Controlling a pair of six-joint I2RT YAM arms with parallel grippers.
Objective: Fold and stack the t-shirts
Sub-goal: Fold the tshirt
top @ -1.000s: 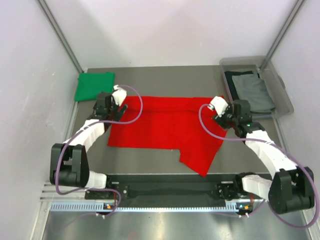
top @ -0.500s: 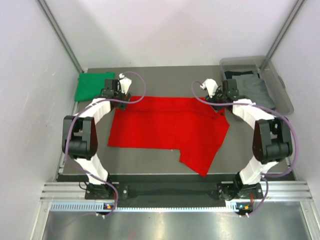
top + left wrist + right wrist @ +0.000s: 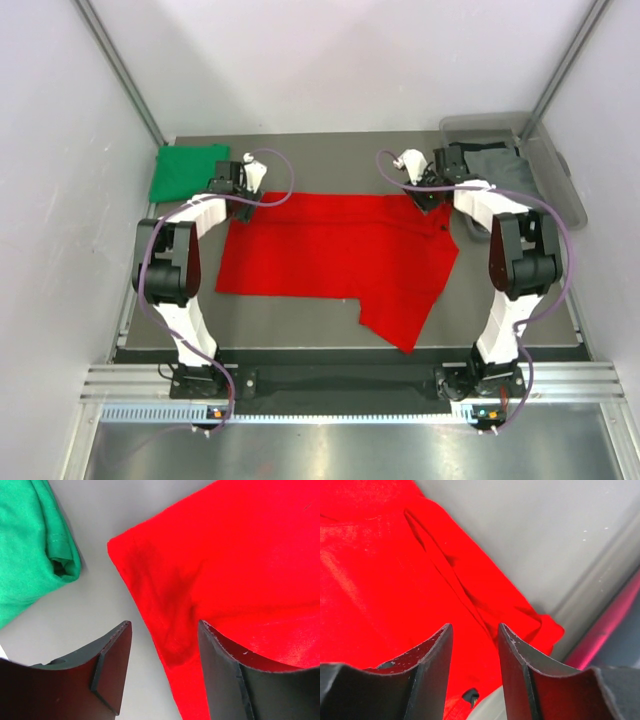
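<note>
Red shirt: the red shirt lay spread flat mid-table, with its long axis running left to right and one flap reaching toward the near edge on the right.
Left gripper: the left gripper sat over the shirt's far-left corner. Its fingers were apart and straddled the side hem, one over bare table and the other over cloth. They grasped nothing.
Right gripper: the right gripper sat over the far-right corner. Its fingers were apart, and a raised crease in the cloth ran between them. They held nothing.
Key relation: each arm was at its own end of the far edge, so the cloth lay directly below the fingers and stretched toward the near edge. Neither arm was nearer than the other. By my reading, the next move called for closing on both corners together.
Cloth look: bright red and soft, mostly smooth, with a rumpled fold at the right corner.
Green shirt: the green shirt was folded at the far-left table corner, near the left gripper but clear of the red hem.
Bin: the bin at far right held a grey shirt with something dark beneath it.
</note>
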